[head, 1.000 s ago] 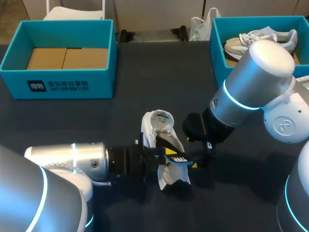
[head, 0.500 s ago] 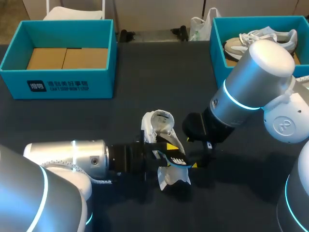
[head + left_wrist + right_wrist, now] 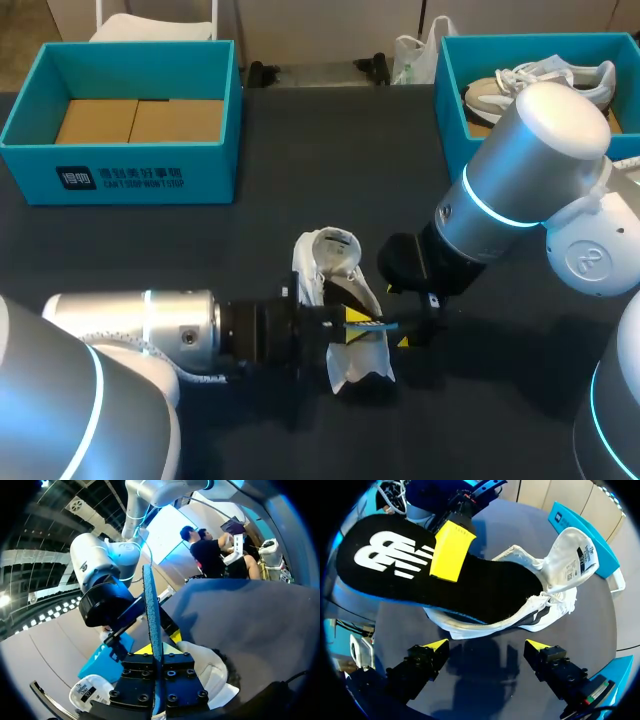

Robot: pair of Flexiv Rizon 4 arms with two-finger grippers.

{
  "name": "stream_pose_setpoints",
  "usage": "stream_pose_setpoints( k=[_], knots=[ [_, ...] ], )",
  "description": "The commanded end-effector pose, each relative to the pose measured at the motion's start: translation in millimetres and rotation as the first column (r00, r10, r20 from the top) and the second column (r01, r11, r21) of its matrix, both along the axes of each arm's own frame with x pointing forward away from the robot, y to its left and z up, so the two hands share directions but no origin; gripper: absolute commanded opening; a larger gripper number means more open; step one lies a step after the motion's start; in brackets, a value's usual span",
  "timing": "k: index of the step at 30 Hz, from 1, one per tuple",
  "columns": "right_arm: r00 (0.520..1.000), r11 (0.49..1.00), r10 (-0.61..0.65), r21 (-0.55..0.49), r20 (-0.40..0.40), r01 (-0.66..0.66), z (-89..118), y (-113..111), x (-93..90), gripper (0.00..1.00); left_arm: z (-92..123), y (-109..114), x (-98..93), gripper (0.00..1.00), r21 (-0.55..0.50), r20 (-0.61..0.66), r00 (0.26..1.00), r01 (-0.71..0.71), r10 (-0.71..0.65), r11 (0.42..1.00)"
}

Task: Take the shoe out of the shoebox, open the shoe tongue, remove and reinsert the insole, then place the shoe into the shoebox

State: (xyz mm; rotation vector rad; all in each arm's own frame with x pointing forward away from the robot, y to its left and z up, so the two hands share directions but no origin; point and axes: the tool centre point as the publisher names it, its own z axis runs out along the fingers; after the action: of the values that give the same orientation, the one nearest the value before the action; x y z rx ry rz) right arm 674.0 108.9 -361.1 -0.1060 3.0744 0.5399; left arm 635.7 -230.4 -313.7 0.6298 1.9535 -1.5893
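Note:
A white shoe (image 3: 335,262) lies on the dark table, its tongue (image 3: 572,550) folded open. My left gripper (image 3: 352,318) is shut on the black insole (image 3: 415,572) with a blue underside, holding it just above the shoe's opening. In the left wrist view the insole (image 3: 151,615) stands edge-on between the fingers of the left gripper (image 3: 157,656). One yellow fingertip (image 3: 451,550) of it presses on the insole's top. My right gripper (image 3: 487,647) stands open close beside the shoe (image 3: 540,597), holding nothing; in the head view the right gripper (image 3: 412,325) is just right of the shoe.
A teal shoebox (image 3: 60,175) with cardboard inside stands at the back left. A second teal box (image 3: 447,110) at the back right holds another shoe (image 3: 540,80). My right arm's big elbow (image 3: 530,160) hangs over the table's right side.
The insole has turned in my left gripper from flat, logo up, to edge-on above the shoe. The left arm drew back slightly to the left. The right arm kept still.

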Motion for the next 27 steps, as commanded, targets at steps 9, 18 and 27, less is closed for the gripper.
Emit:
stream_pose_setpoints(
  k=[9,18,27],
  knots=[
    [1.0,1.0,-0.001,-0.002,0.003,0.001,-1,1,-0.9,1.0,-27,-4,25.3,0.0,0.048,0.06,0.997,-0.045,0.042,0.998],
    [1.0,1.0,-0.001,-0.002,0.003,0.001,-1,1,-0.9,1.0,-29,3,30.9,0.0,0.073,0.049,0.997,-0.062,0.059,0.995],
    [1.0,1.0,-0.001,-0.002,0.003,0.001,-1,1,-0.9,1.0,-8,11,16.0,0.17,0.04,0.022,0.999,-0.046,0.045,0.998]
  ],
)
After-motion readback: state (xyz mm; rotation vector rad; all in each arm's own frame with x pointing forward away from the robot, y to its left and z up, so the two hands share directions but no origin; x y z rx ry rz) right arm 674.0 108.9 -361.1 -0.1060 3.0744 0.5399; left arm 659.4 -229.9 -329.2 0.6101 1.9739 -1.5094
